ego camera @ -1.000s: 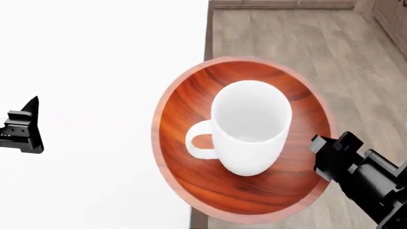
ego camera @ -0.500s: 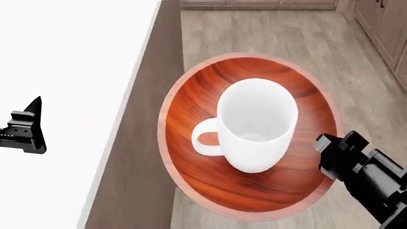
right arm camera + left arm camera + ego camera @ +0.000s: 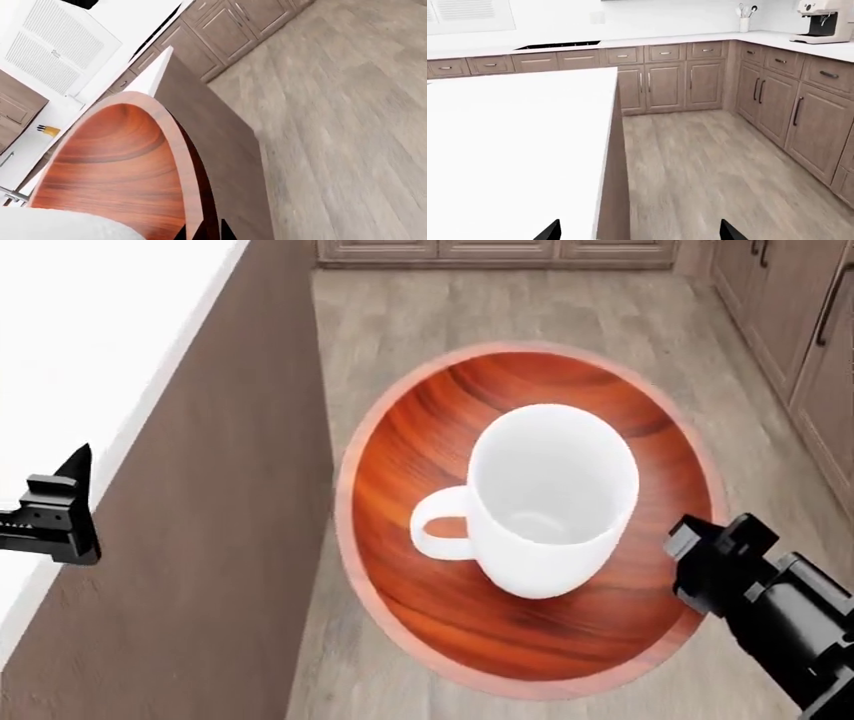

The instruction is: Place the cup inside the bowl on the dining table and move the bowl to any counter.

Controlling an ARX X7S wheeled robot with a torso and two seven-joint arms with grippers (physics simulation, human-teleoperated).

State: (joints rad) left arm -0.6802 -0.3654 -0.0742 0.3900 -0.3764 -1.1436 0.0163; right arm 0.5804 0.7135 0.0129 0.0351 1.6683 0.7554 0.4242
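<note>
Your right gripper (image 3: 697, 562) is clamped on the bowl's (image 3: 441, 620) rim at about 4 o'clock in the head view; in the right wrist view the dark finger tips (image 3: 225, 231) sit either side of the bowl (image 3: 113, 165) edge. The bowl is in the air over the wood floor (image 3: 534, 310), clear of the table (image 3: 80, 330), which lies off at 10 o'clock with its brown side panel (image 3: 214, 540) between it and the bowl.

The cup (image 3: 554, 500) stands upright inside the bowl, mouth up, handle pointing to 9 o'clock. A patch of its white wall shows in the right wrist view too (image 3: 60, 225).

Your left gripper (image 3: 60, 515) hangs at 9 o'clock over the table edge, well apart from the bowl. Its fingers (image 3: 550, 231) are spread wide with nothing between them.

In the left wrist view, the counter (image 3: 694, 39) runs along the far wall above the cabinets (image 3: 667, 80), with a coffee machine (image 3: 820, 20) and a utensil holder (image 3: 744, 20) on it.
</note>
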